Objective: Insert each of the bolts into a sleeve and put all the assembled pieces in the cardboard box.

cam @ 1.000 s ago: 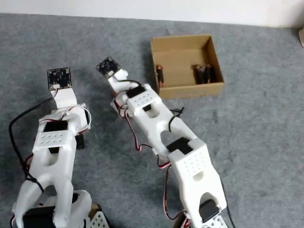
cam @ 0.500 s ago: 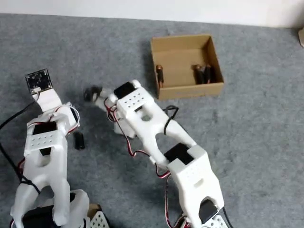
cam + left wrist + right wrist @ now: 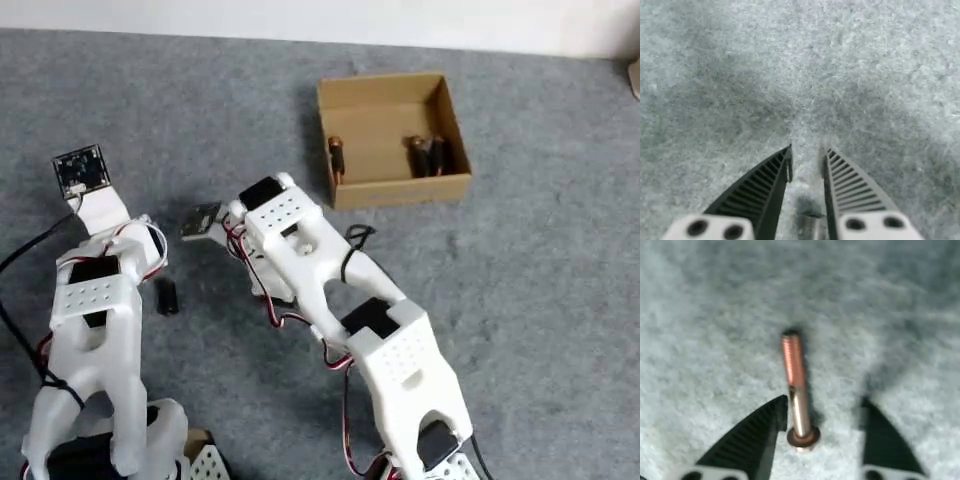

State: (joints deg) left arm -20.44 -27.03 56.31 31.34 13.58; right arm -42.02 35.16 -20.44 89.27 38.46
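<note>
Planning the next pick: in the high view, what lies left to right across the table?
Left arm's camera board → black sleeve → right arm's wrist → cardboard box.

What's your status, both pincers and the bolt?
Right pincer open, bolt head between its fingers, flat on carpet. Left pincer slightly open over carpet. Nothing blocking the bolt.

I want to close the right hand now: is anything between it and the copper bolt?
Nothing visible. The bolt lies bare on the grey cloth, its head inside the open right hand.
</note>
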